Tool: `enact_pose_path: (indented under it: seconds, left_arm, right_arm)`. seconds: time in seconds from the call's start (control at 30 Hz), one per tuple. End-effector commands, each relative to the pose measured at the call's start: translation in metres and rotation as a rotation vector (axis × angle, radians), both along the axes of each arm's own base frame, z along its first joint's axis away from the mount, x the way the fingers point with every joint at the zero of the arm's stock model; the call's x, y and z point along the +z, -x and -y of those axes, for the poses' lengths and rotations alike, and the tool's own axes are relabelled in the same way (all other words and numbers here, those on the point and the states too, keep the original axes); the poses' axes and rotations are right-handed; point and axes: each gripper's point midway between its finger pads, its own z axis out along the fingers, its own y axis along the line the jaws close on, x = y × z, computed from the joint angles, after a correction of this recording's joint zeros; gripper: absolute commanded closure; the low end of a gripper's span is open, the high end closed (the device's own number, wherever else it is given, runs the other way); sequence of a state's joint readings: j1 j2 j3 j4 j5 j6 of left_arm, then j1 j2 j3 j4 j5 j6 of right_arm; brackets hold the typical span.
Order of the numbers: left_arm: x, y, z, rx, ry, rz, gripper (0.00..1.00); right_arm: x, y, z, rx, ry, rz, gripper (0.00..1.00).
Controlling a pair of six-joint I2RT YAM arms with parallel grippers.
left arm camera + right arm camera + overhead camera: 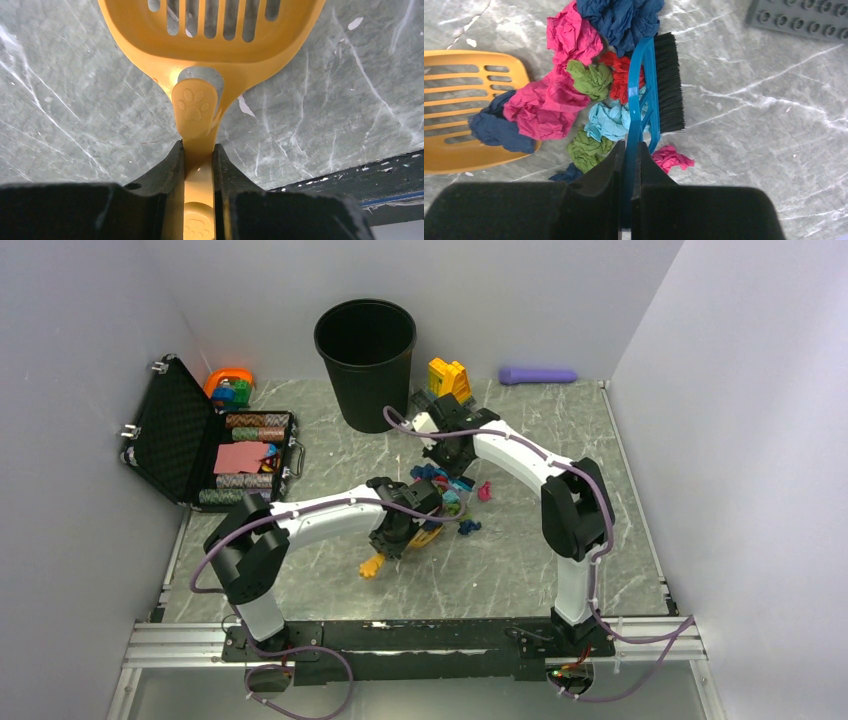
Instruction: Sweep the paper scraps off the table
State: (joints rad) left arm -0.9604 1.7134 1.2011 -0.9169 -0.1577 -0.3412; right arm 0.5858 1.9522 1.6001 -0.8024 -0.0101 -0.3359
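Blue plastic, the handle of the brush (645, 75), is pinched tight in the right claw (629, 150). The left claw (199, 150) clamps the stem of the yellow scoop (210, 45). Paper scraps (549, 105) lie heaped on the table (749, 125) between brush and scoop, crumpled pink, navy, green, teal and red, some overlapping the scoop's edge. Mid-sweep, I judge: next, push the heap onto the scoop, minding the pink stray behind the brush
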Motion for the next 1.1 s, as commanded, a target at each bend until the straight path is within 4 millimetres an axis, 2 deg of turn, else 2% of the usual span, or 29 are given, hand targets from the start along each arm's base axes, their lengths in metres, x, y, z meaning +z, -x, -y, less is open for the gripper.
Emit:
enact_pose_path:
  seconds: [0.0, 0.1, 0.3, 0.5, 0.67, 0.83, 1.07]
  left_arm:
    - [0.003, -0.019, 0.002, -0.005, -0.010, 0.056, 1.00]
    - [0.000, -0.023, 0.005, -0.005, 0.001, 0.055, 1.00]
    - [-0.003, -0.028, 0.009, -0.006, -0.001, 0.049, 1.00]
    - [-0.001, -0.030, 0.011, -0.001, 0.012, 0.062, 1.00]
    - [-0.002, -0.030, 0.012, -0.007, 0.037, 0.081, 1.00]
    - [0.007, -0.029, 0.014, -0.011, 0.064, 0.127, 1.00]
    - [0.027, -0.035, 0.009, 0.009, 0.069, 0.249, 1.00]
  right_arm:
    - [-0.021, 0.060, -0.025, 0.059, -0.078, -0.215, 1.00]
    - [-0.017, 0.079, -0.036, 0.089, -0.135, -0.246, 1.00]
    - [0.013, 0.108, -0.059, 0.154, -0.323, -0.295, 1.00]
    - [0.038, 0.123, -0.059, 0.183, -0.394, -0.280, 1.00]
    - [0.059, 0.123, -0.062, 0.184, -0.449, -0.242, 1.00]
    - [0.067, 0.114, -0.059, 0.145, -0.448, -0.206, 1.00]
    - [0.079, 0.099, -0.040, 0.059, -0.392, -0.097, 1.00]
